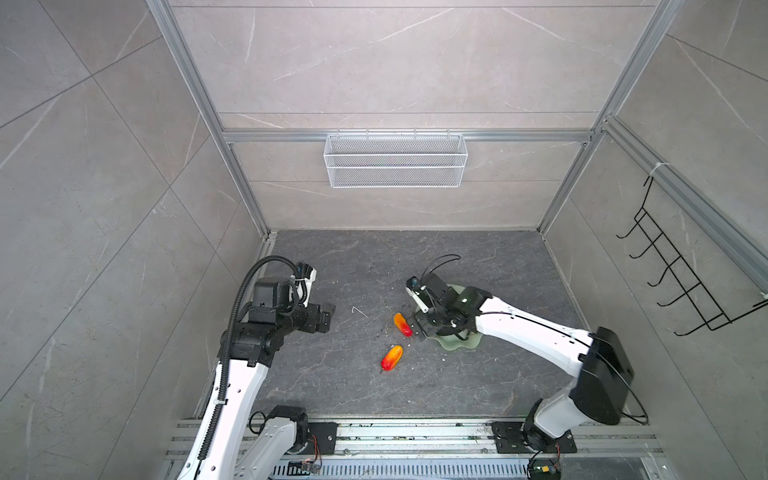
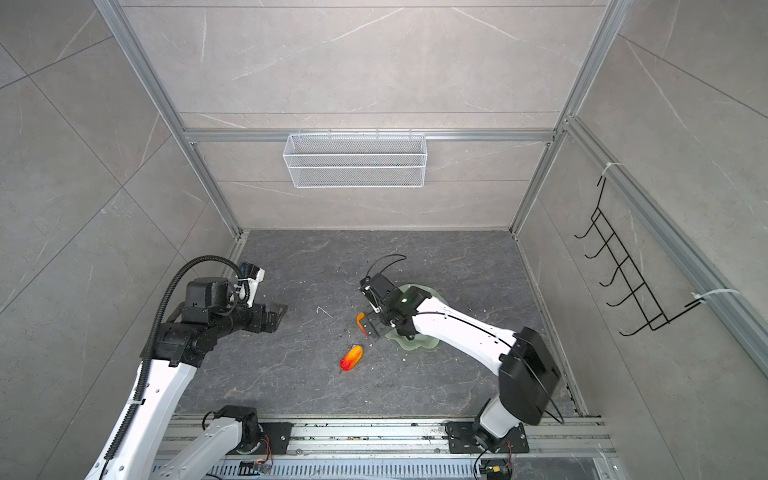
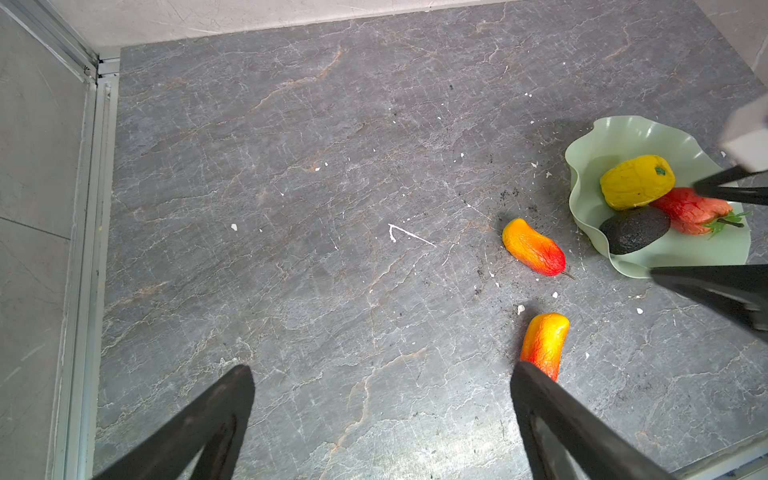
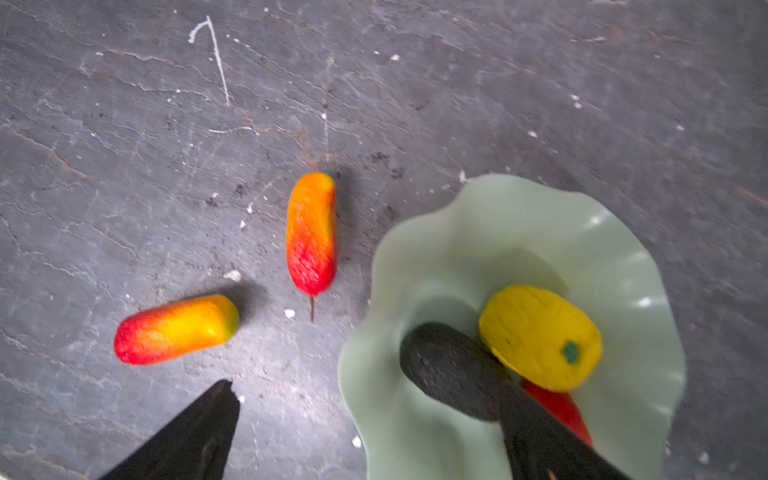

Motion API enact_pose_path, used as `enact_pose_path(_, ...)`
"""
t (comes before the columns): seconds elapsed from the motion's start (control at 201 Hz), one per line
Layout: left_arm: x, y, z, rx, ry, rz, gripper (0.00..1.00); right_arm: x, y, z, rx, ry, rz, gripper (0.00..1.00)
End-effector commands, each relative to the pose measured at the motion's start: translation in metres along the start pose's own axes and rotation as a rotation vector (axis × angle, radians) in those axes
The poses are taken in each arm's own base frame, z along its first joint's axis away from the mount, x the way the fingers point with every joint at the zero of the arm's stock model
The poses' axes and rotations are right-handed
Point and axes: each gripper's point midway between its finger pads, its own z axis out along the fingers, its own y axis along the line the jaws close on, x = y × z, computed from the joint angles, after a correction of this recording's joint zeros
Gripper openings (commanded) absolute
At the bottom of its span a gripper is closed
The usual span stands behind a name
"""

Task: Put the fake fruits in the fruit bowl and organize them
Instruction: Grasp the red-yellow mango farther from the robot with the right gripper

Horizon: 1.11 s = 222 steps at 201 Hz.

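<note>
At left, L gripper point(image 3: 382, 368) is hovering w/ fingers apart, empty. At centre, front red-orange fruit point(image 1: 392, 358) and rear red-orange fruit point(image 1: 402, 324) are lying outside fruit bowl point(image 3: 590, 141). At right, R gripper point(image 4: 365, 386) is hanging spread wide over bowl's rim, holding nothing; yellow fruit point(image 3: 638, 180), avocado point(image 3: 635, 229) and strawberry point(image 3: 690, 210) are sitting inside.

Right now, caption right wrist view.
Open right gripper at mint-green scalloped bowl holding yellow fruit, dark avocado, red strawberry; two red-orange fruits outside.

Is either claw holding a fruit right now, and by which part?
Nothing is held. The left claw and the right claw both stand open and empty; the avocado rests in the fruit bowl.
</note>
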Motion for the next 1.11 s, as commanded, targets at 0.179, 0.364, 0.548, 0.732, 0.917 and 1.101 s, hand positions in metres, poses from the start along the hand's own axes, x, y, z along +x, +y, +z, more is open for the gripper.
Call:
enact_pose_path(0.179, -0.006, -0.001, -0.002, 0.011, -0.029, 0.019, 1.00, -0.044, 0.046, 0.049, -0.088, -0.022, -0.066, 0.89)
enact_pose_path(0.364, -0.007, -0.002, -0.002, 0.012, -0.032, 0.019, 1.00, -0.035, 0.051, 0.073, -0.066, 0.028, -0.068, 0.81)
enact_pose_path(0.548, -0.007, -0.002, -0.002, 0.012, -0.031, 0.019, 1.00, -0.027, 0.045, 0.092, -0.017, 0.076, -0.049, 0.76)
enact_pose_path(0.732, -0.007, -0.002, -0.002, 0.012, -0.032, 0.019, 1.00, -0.026, 0.046, 0.103, -0.008, 0.088, -0.034, 0.73)
enact_pose_path(0.917, -0.007, -0.002, -0.002, 0.014, -0.032, 0.019, 1.00, -0.020, 0.040, 0.112, 0.033, 0.114, -0.031, 0.70)
enact_pose_path(1.101, -0.007, -0.001, -0.003, 0.011, -0.034, 0.019, 1.00, -0.012, 0.039, 0.120, 0.044, 0.138, -0.032, 0.63)
